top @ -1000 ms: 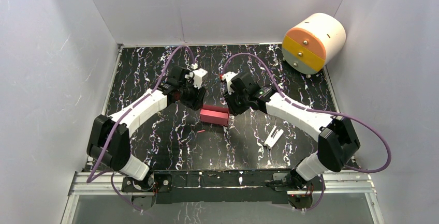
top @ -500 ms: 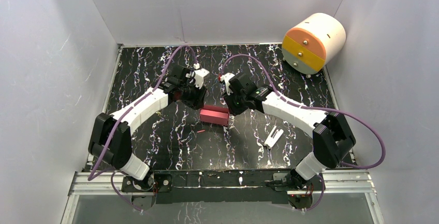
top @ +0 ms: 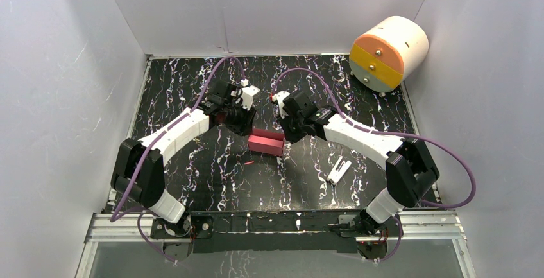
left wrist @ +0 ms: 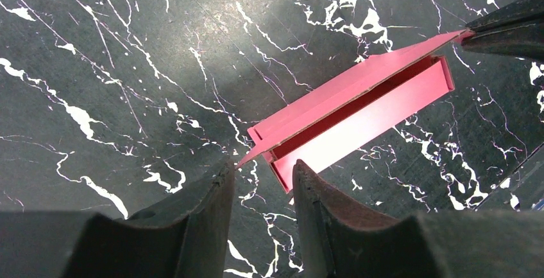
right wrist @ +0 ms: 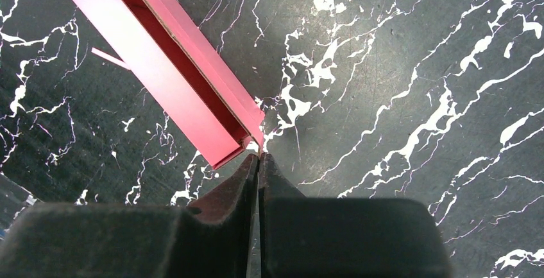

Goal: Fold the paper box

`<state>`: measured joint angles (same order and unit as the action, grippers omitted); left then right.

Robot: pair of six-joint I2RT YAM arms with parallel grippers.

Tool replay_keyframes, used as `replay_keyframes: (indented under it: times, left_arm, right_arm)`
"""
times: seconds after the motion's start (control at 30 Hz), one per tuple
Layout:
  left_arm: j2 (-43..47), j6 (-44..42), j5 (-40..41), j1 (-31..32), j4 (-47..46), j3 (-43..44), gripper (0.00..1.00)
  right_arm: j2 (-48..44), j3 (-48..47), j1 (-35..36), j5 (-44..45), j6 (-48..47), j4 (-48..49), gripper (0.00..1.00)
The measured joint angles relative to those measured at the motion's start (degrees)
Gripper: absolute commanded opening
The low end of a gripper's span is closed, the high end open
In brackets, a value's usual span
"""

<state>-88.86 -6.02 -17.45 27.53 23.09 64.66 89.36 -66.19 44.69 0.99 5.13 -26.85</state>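
Brightly, evenly lit from above; soft, faint shadows only. Sharp in every view. Pale sheen on the dark desk (left wrist: 212, 53) in the left wrist view (a broad, diffuse patch). Washed pale on the paper box's outer front panel.

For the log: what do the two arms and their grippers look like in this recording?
Both arms match: the left arm and right arm have white tapered link shells between chunky black joint housings. A purple cable loops along each arm to the wrist. The left gripper and right gripper have dark, matte, wedge-shaped jaws. No markings show.
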Motion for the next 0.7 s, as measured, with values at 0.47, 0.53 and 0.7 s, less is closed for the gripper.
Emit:
replay_keyframes:
  times: [0.47, 0.53, 0.7]
  left_arm:
    - [-0.04, -0.13, -0.74, -0.09, 0.17, 0.02, 0.16]
    - [-0.09, 0.04, -1.03, -0.09, 0.20, 0.02, 0.13]
    - [-0.35, 0.90, -1.29, -0.15, 0.35, 0.22, 0.09]
  right_arm:
    - [0.02, -0.02, -0.04, -0.04, -0.46, -0.04, 0.06]
    - [0.04, -0.04, -0.04, -0.04, -0.46, -0.04, 0.06]
    - [0.26, -0.85, -0.04, -0.39, 0.28, -0.76, 0.06]
